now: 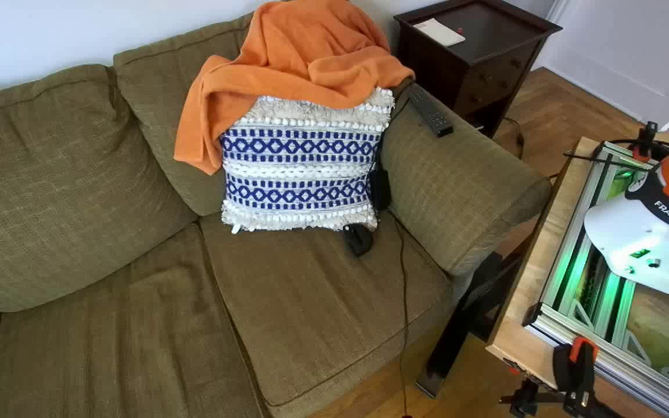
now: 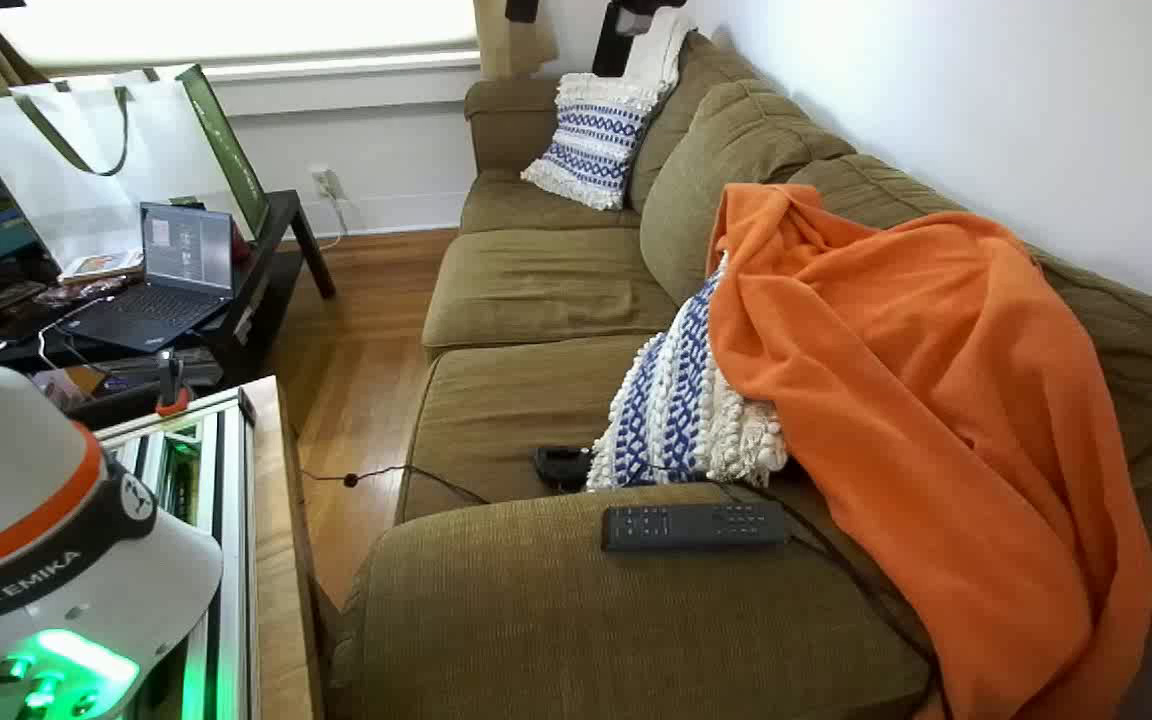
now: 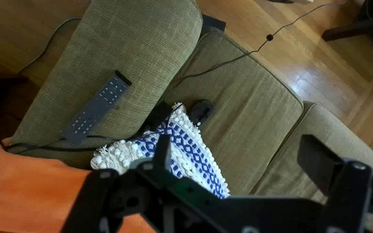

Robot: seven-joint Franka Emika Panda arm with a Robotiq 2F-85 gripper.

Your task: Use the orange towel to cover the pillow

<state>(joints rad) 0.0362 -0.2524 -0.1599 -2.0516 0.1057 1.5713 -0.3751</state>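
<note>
The orange towel point(image 1: 311, 52) point(image 2: 936, 350) drapes in folds over the sofa back and the top of the pillow point(image 1: 302, 168) point(image 2: 666, 400). One towel flap hangs down along the pillow's side. The pillow's lower blue-and-white bands are bare, and it leans upright in the sofa corner. In the wrist view, the towel point(image 3: 28, 191) is at lower left and the pillow point(image 3: 189, 152) is partly hidden behind a finger. My gripper point(image 3: 236, 142) is open, fingers wide apart with nothing between them, above the sofa. Its dark fingertips point(image 2: 566, 45) appear at the top edge of an exterior view.
A remote point(image 1: 430, 113) lies on the sofa armrest point(image 2: 586, 620). A black device point(image 1: 358, 239) with a cable sits at the pillow's lower corner. A similar pillow point(image 2: 591, 135) is at the sofa's far end. A dark side table point(image 1: 485, 35) stands behind the armrest.
</note>
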